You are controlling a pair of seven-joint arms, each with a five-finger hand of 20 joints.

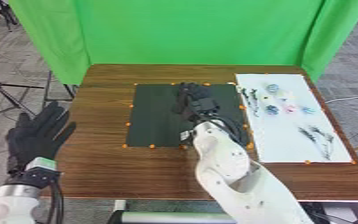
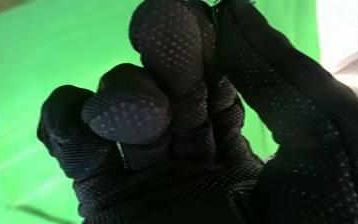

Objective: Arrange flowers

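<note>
Your right hand (image 1: pixel 196 102) is over the black mat (image 1: pixel 153 120), fingers curled and thumb together with them, can't tell if a stem is between. Left hand (image 1: pixel 38 132) open, fingers spread, left of the table (image 1: pixel 100 115). Flowers (image 1: pixel 271 110) lie on the white sheet (image 1: pixel 282 150) at right, dark sprigs (image 1: pixel 326 135) nearer. Watch out: a loose pinch could drop or twist a thin stem; swinging right too low, your hand could sweep flowers out of place
</note>
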